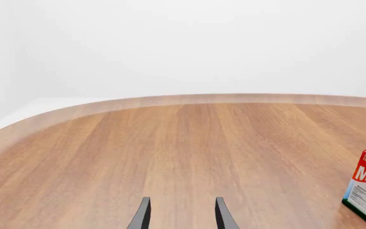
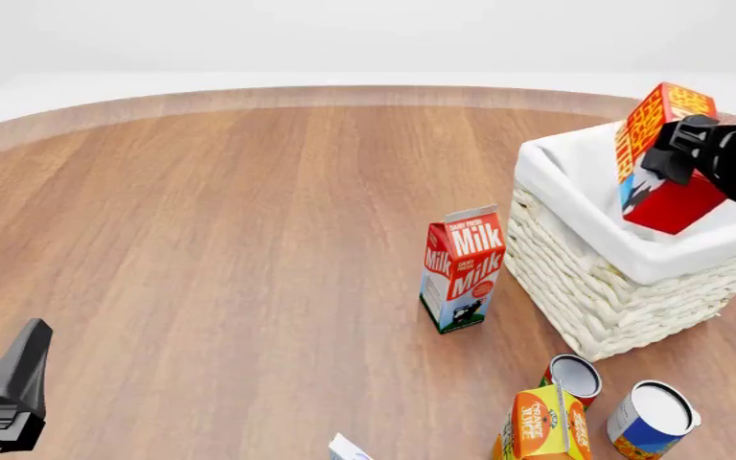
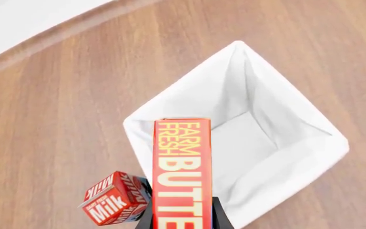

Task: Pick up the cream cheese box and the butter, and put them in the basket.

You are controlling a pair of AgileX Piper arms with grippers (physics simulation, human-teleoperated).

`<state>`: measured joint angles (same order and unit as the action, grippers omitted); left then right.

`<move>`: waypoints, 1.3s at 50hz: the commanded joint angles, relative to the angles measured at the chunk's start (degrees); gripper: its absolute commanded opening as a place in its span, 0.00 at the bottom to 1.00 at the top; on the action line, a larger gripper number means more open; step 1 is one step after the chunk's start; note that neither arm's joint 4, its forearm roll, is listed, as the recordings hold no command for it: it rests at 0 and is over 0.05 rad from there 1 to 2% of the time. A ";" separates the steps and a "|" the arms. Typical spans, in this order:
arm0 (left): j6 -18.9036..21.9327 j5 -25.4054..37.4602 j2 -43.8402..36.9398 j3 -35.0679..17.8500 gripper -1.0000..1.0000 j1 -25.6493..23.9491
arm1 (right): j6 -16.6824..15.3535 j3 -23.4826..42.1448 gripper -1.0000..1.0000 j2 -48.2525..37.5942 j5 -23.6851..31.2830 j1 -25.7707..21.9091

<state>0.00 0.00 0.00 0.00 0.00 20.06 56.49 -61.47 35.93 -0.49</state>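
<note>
Butter: the butter [image 2: 655, 144] is held tilted in the air over the basket's open top, on the far right of the table; in the right wrist view its long red face [image 3: 183, 171] with yellow lettering hangs above the white liner.
Right jaws: the right gripper [image 2: 675, 158] is clamped on the butter; the dark fingers [image 3: 220, 217] press against the box's sides.
Basket: the basket [image 2: 598, 297] stands at the right of the table, and the part of its white-lined inside that the right wrist view shows holds nothing.
Cream cheese box: a white corner [image 2: 349, 448] at the near edge of the front view, left of the orange juice carton, may be the box; too little shows to be sure.
Left jaws: the left gripper [image 1: 181, 217] is parted with nothing between its tips, low at the near left, well apart from everything.
Milk carton: the milk carton [image 2: 462, 268] stands upright just left of the basket.
Other items: the orange juice carton [image 2: 544, 426] and two cans [image 2: 577, 376] [image 2: 652, 417] sit near the basket's near side.
Table: the table [image 2: 215, 240] is rectangular and wooden.
</note>
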 commanded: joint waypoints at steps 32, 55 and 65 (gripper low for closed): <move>0.00 0.00 0.00 0.00 1.00 0.00 | 0.94 2.29 0.00 -2.33 -2.20 3.20; 0.00 0.00 0.00 0.00 1.00 0.00 | -0.09 3.58 1.00 -1.12 -0.04 1.98; 0.00 0.00 0.00 0.00 1.00 0.00 | -2.42 5.80 1.00 3.55 5.59 -3.16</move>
<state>0.00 0.00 0.00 0.00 0.00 19.13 60.66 -61.27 37.59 0.08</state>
